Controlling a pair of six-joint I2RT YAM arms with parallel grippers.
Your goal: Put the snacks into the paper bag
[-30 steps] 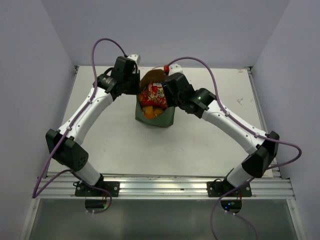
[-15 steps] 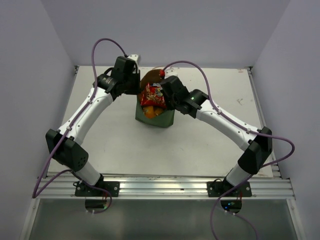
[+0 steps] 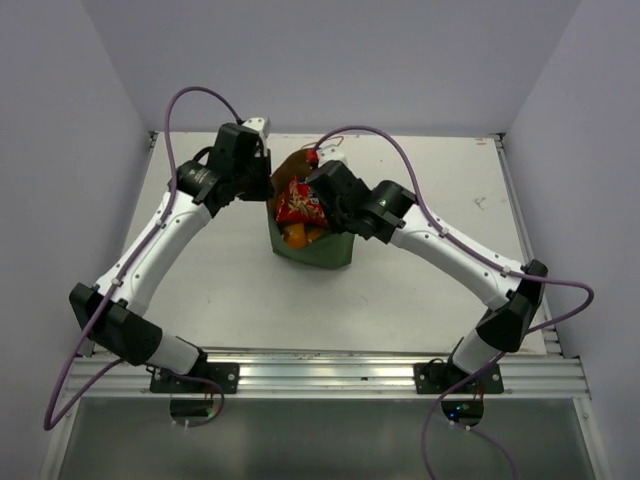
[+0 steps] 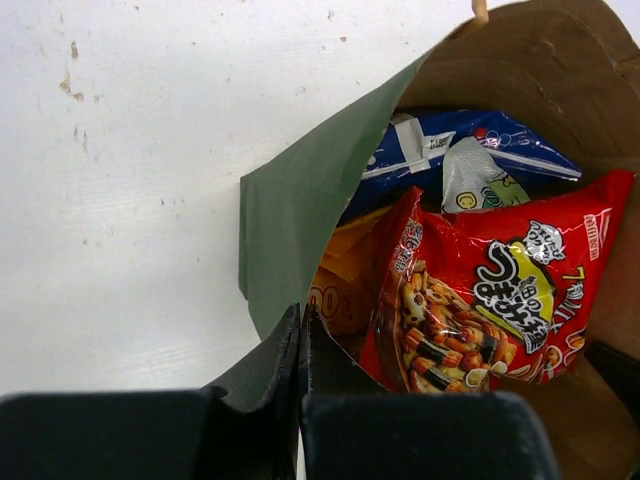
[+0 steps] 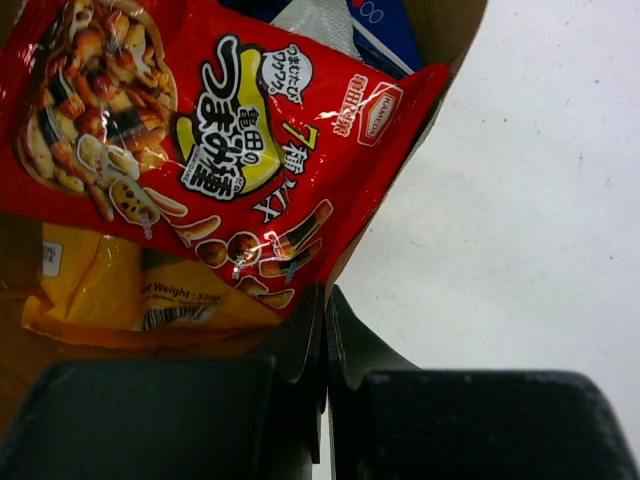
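Snack packets point(image 3: 298, 212) sat inside the paper bag point(image 3: 318, 252), which stood upright on the table point(image 3: 220, 270) with its mouth spread wide. Uppermost in the bag was the red packet point(image 4: 480, 300), propped on edge and poking above the rim. Beneath it, against the bag wall, lay the orange chip bag point(image 4: 335, 285). Toward the bag's far wall sat the blue Doritos bag point(image 4: 430, 150) with a small pale-green packet point(image 4: 475, 180) tucked against it. A fifth packet could not be made out.

The packets looked light, air-puffed and slick, with crinkly film over brittle contents. They were probably best taken by a crimped seam or a corner, never squeezed across the middle. The bag itself was thin, creasable paper, likely to tip or tear if tugged hard, so its rim was the sensible hold.

The left gripper point(image 4: 300, 340) was clenched on the bag's green rim at one side. The right gripper point(image 5: 325, 330) was pinched tight at the opposite rim, apparently on the paper. Whether the red packet's corner was caught too could not be told.
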